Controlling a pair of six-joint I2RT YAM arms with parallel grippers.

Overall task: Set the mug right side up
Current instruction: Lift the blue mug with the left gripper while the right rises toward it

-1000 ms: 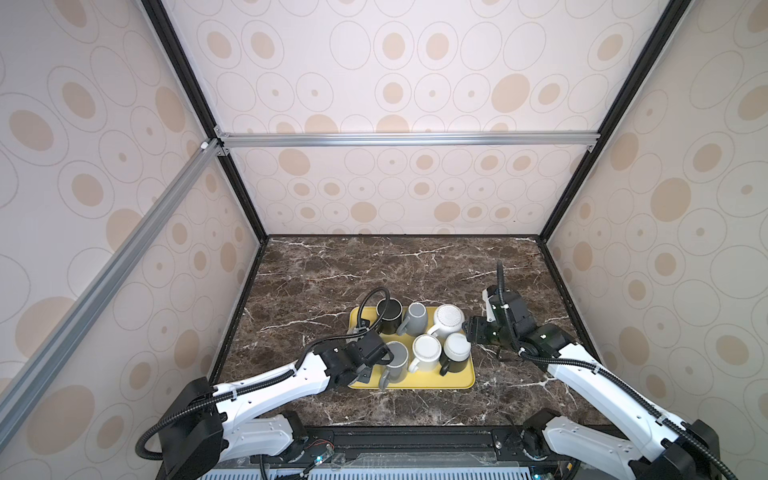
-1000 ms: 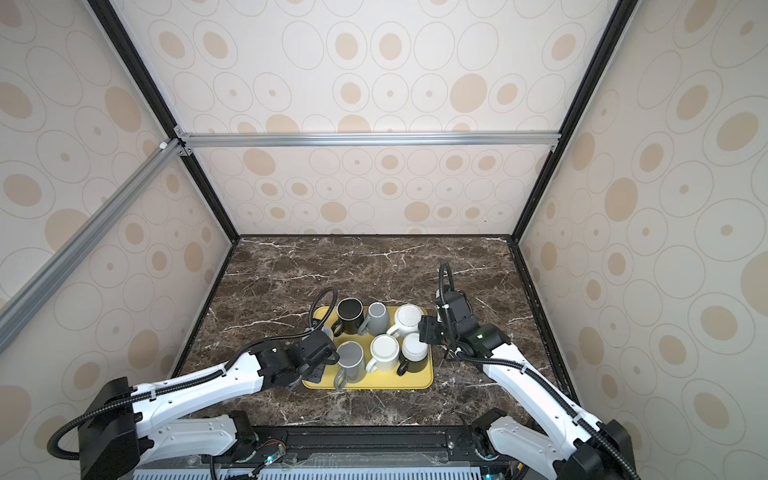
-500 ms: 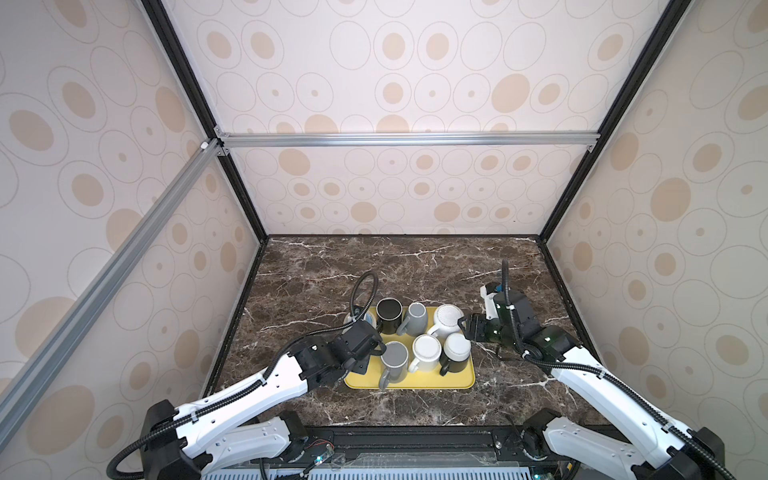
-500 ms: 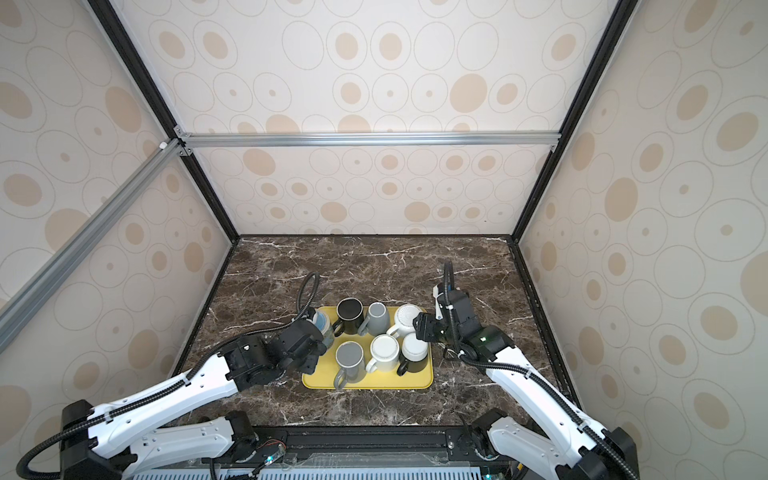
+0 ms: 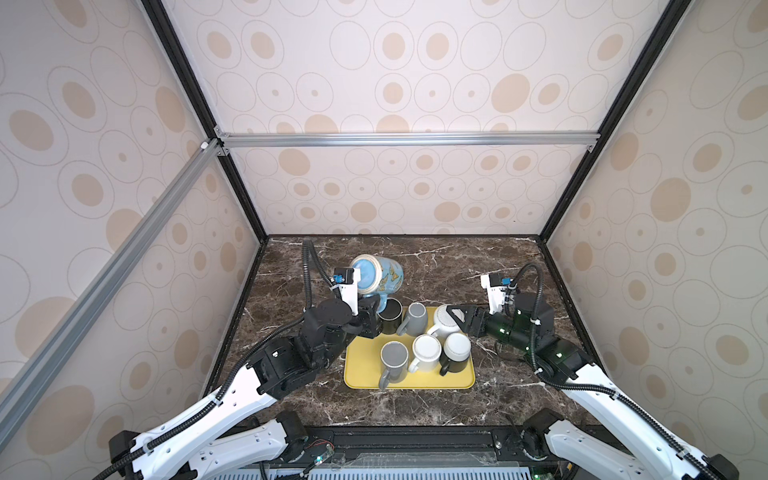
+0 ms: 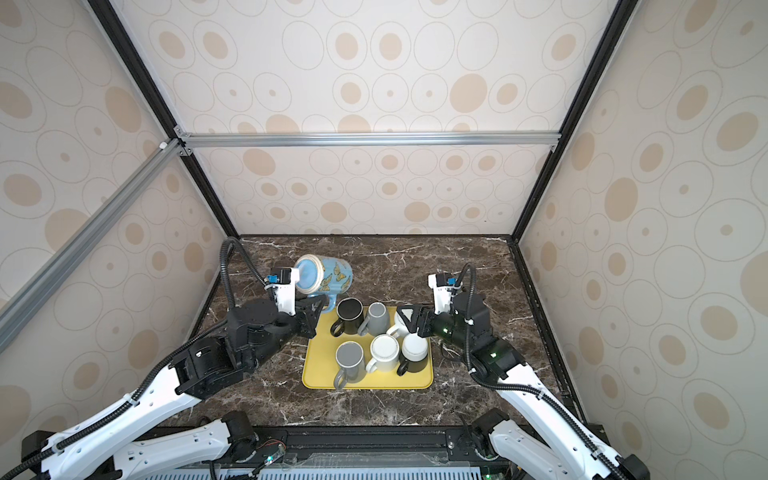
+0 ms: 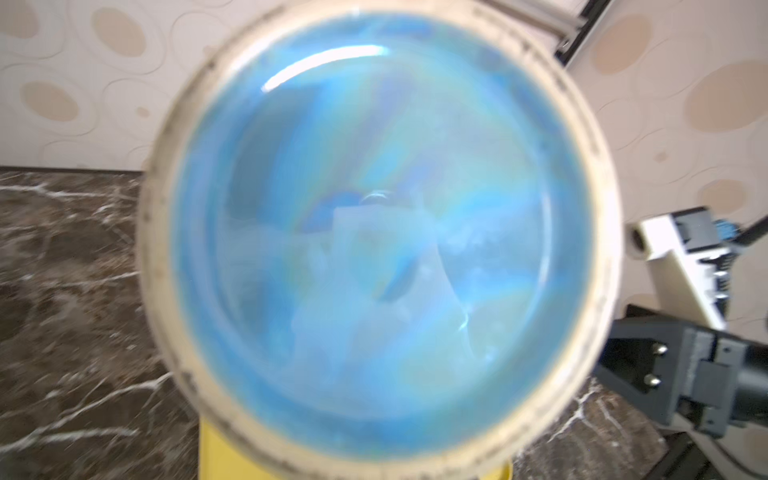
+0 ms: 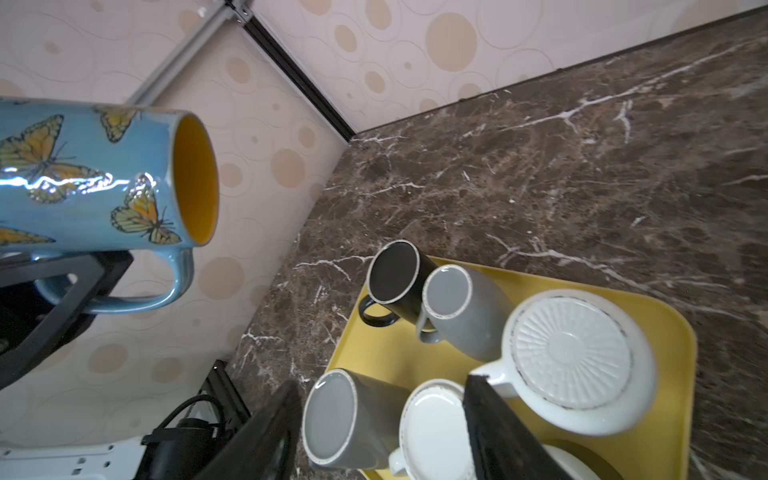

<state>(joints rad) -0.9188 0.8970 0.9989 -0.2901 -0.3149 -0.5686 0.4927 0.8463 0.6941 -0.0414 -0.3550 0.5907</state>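
The mug (image 5: 376, 276) (image 6: 324, 276) is blue with orange butterflies and a yellow inside. It hangs in the air on its side, behind the tray's back left corner, with its mouth toward the right arm (image 8: 91, 174). Its blurred blue base (image 7: 374, 232) fills the left wrist view and hides the jaws there. My left gripper (image 5: 374, 307) (image 6: 318, 305) is shut on the mug's handle (image 8: 137, 299). My right gripper (image 5: 457, 318) (image 6: 409, 316) (image 8: 382, 382) hovers open over the tray's right side, above the white mugs, holding nothing.
A yellow tray (image 5: 361, 365) (image 6: 320, 370) (image 8: 395, 353) on the dark marble table carries several mugs: black (image 5: 390, 320), grey (image 5: 394, 357), white (image 5: 426, 349). Patterned walls close in on the left, back and right.
My left arm has lifted the blue mug off the tray's left side, up and toward the back, tipping it onto its side. The right gripper has risen and shifted a little, its jaws a little narrower.
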